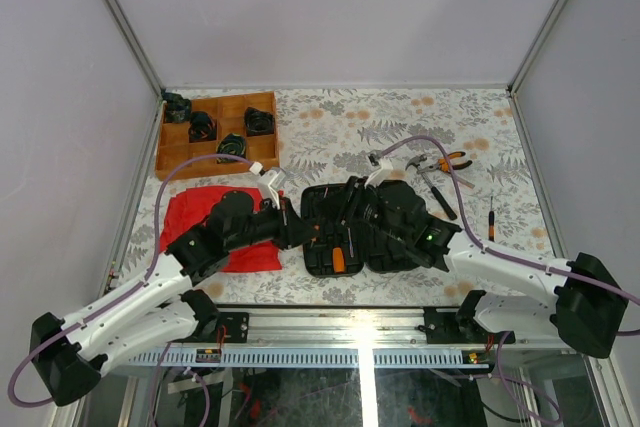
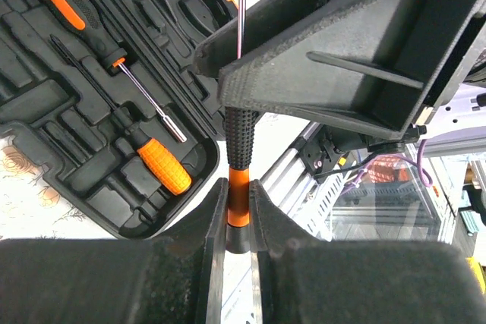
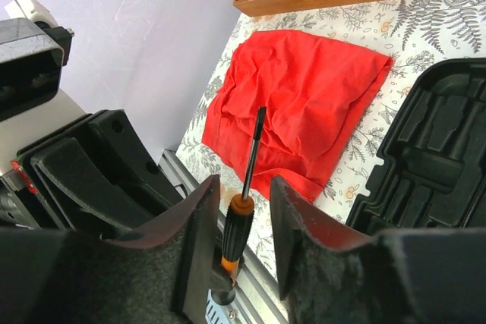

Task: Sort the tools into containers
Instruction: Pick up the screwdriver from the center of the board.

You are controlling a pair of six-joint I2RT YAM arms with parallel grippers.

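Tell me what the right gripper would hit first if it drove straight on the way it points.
The left gripper and the screwdriver it holds, probably: they are straight ahead of the right gripper. Depth is hard to judge.

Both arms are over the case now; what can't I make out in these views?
- Top view: the screwdriver is hidden under both arms above the case.
- Left wrist view: the screwdriver's tip is cut off by the top edge; the right gripper's body blocks the case's far side.
- Right wrist view: the handle's butt is hidden between the fingers.
- Top view: the dark items in the wooden tray are too small to identify.
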